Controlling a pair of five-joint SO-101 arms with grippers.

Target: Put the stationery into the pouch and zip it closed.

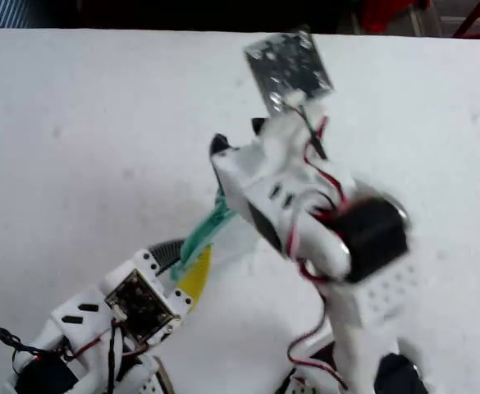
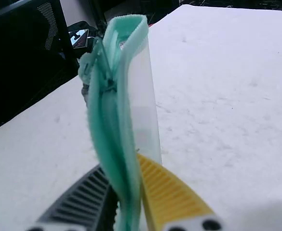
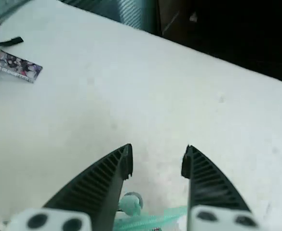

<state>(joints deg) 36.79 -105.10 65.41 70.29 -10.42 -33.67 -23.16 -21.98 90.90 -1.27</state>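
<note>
The pouch [image 2: 126, 91] is clear plastic with a teal zipper strip [image 1: 206, 231] and stands on edge above the white table. My left gripper [image 2: 124, 168] is shut on its end, which is pinched between the grey finger and the yellow finger [image 1: 195, 277]. My right gripper [image 3: 155, 161] is open just above the zipper. A teal zipper strip and its round pull [image 3: 130, 202] lie low between its dark fingers, untouched. The right arm [image 1: 305, 205] hangs over the pouch and hides most of it in the high view.
A printed card [image 1: 289, 66] lies on the white table [image 1: 75, 123] beside a black strap. The table's far edge borders dark room space.
</note>
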